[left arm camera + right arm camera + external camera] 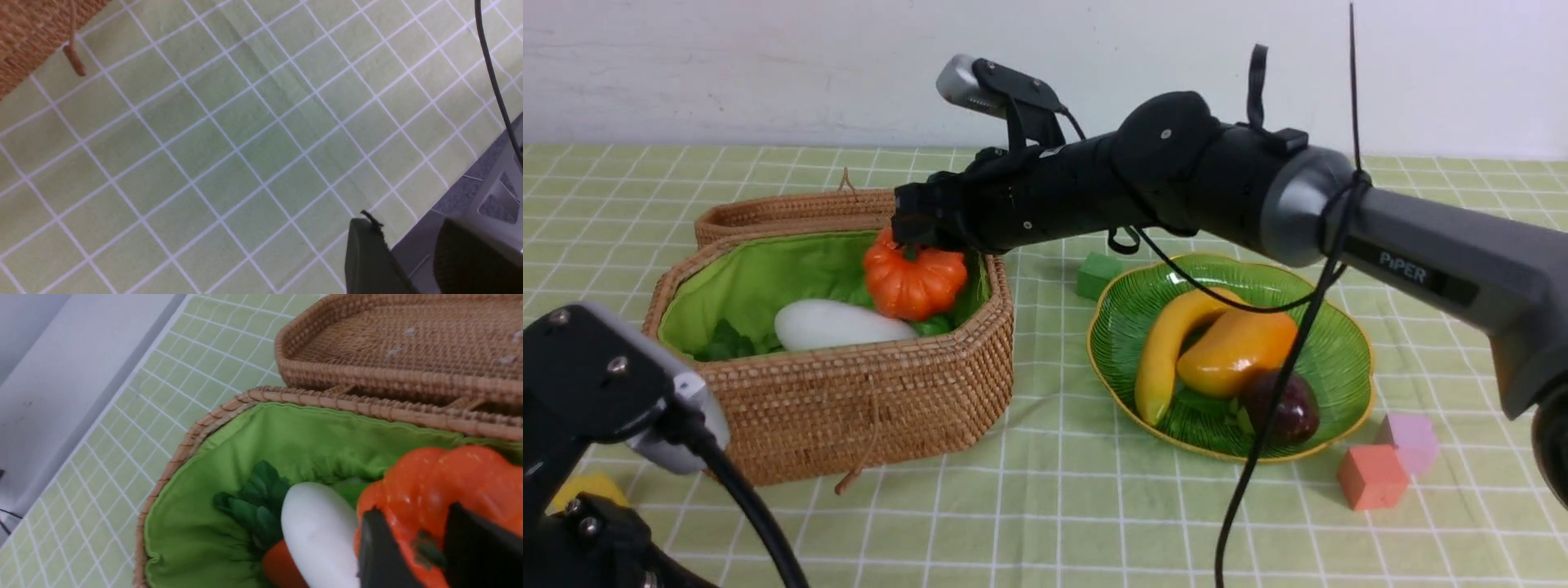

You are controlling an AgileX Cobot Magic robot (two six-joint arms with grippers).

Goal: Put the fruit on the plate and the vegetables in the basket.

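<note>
the right gripper (412, 543) hangs over the basket (915, 392) with its fingers (378, 555) on either side of the pumpkin (915, 282) stem. whether they grip the stem or have let go, i cannot tell. the pumpkin sits just under the fingertips, beside the radish (318, 535), with a red piece, likely the pepper (282, 565), below that.

to do the release well, i'd part the fingers fully, then lift straight up so neither pad snags the stem and drags the pumpkin out. it may roll a little, but the lining should catch it.

banana (1168, 343), mango (1237, 347) and purple fruit (1286, 408) lie on the plate (1339, 343), well away from the fingers. the left fingers aren't visible.
</note>
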